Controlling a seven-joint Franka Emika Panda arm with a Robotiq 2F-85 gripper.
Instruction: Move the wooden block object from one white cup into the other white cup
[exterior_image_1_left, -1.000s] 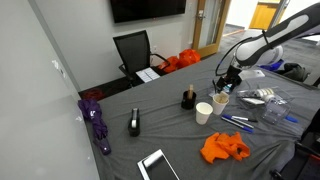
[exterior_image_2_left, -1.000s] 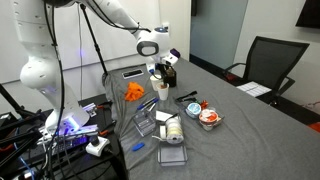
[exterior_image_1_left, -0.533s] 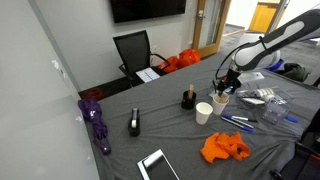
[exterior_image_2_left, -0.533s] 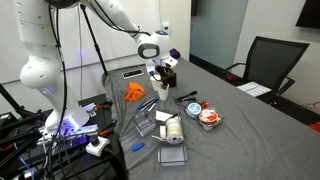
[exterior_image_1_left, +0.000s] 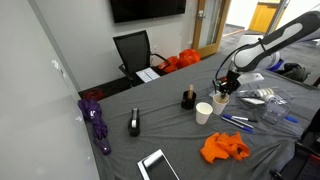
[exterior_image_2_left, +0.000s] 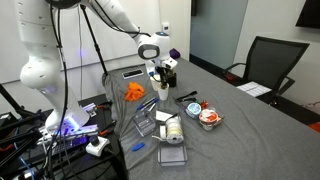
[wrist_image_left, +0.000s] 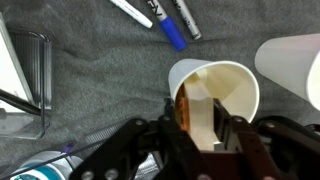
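End effector (wrist_image_left: 200, 128) at mouth of white cup (wrist_image_left: 243, 82), clamped narrow on wooden block (wrist_image_left: 196, 106); second white cup (wrist_image_left: 293, 62) just beside.

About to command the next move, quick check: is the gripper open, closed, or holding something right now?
Gripper: closed on the wooden block, at the mouth of a white cup.
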